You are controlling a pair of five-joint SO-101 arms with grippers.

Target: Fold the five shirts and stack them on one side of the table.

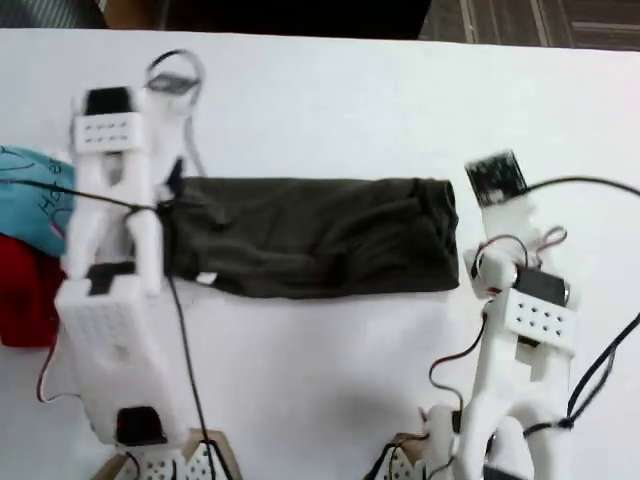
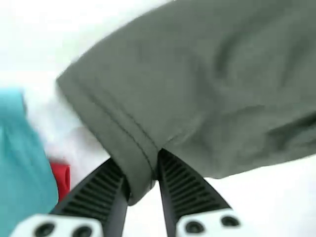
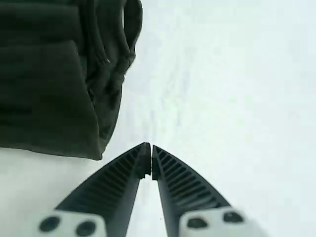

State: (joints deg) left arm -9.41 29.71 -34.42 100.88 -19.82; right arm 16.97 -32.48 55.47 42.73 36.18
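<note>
**Left claw had the hem, right claw sat parked**

Far left on the counter [image 1: 330,100] you had the teal shirt [image 1: 30,195] and the red shirt [image 1: 22,295] sitting at the edge, which I'd guess was your stacking side. Your left claw [image 2: 140,160] was pinching the hem at the left end of the dark shirt [image 1: 310,235], a long folded strip across the middle, so it looked set to carry that end over. Your right claw [image 3: 149,148] was pressed together on nothing, just beside the shirt's right end, probably off the cloth on purpose.

Only partly legible text on the teal shirt.
</note>
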